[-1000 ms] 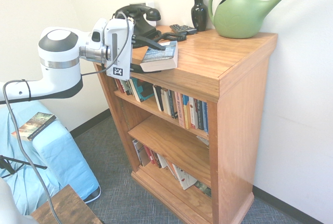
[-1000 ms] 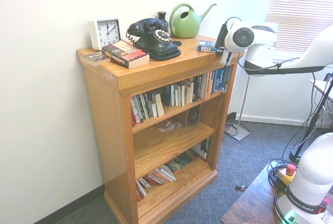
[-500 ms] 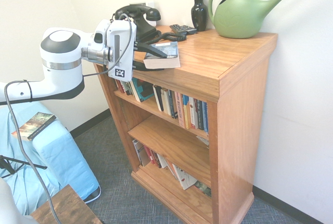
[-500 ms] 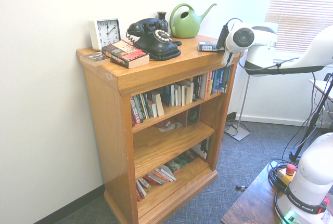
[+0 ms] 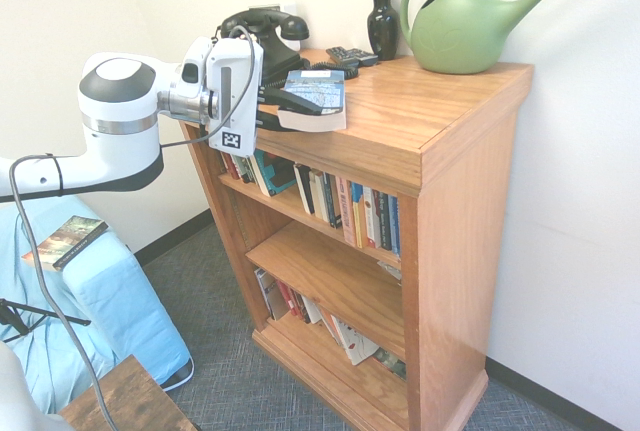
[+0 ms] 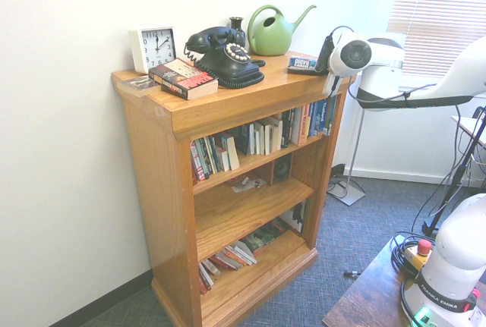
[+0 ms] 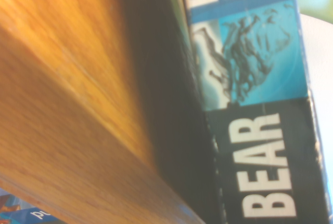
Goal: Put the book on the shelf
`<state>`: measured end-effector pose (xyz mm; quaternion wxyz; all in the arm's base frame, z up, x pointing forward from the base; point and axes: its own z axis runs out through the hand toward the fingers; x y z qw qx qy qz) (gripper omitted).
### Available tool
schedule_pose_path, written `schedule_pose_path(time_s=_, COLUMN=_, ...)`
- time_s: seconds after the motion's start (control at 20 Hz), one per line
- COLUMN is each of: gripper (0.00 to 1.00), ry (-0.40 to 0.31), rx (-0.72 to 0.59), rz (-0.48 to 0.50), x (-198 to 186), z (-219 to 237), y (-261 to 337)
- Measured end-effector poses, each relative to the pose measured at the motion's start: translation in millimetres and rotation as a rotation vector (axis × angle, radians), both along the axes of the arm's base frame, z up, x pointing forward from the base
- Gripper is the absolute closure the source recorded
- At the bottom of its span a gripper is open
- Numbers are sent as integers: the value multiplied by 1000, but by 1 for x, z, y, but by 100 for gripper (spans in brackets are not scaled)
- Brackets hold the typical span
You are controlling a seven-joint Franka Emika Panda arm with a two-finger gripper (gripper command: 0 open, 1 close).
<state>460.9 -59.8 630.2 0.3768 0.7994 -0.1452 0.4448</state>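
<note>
The book (image 5: 320, 97), a thick paperback with a blue-and-white cover, is at the front left corner of the honey-coloured bookcase top (image 5: 420, 116), tilted with its cover facing the camera. My gripper (image 5: 292, 103) reaches in level from the left and is shut on the book's near end. From the other side the book (image 6: 302, 62) shows its blue spine beside the gripper (image 6: 316, 67). The wrist view shows the spine (image 7: 260, 130) close up above the wooden top (image 7: 67, 94). The shelf (image 5: 300, 214), the upper plank, carries a row of upright books below.
On the bookcase top stand a black telephone (image 5: 262, 36), a dark vase (image 5: 382, 23), a green watering can (image 5: 465, 23), a white clock (image 6: 153, 48) and a dark paperback (image 6: 182, 78). A blue-covered seat (image 5: 110, 291) with another book (image 5: 66, 241) is left of the bookcase.
The fingers have closed on the book. The book, which lay flat at the corner, now stands tilted with its cover turned up, shifted slightly further onto the top.
</note>
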Motion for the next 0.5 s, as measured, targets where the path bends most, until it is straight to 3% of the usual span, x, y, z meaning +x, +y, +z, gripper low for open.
schedule_pose_path(time_s=0.25, gripper=100, ry=-29, rx=117, rz=-19, x=-23, z=12, y=3)
schedule_pose_path(time_s=0.5, gripper=100, ry=-16, rx=293, rz=-47, x=-92, z=32, y=29)
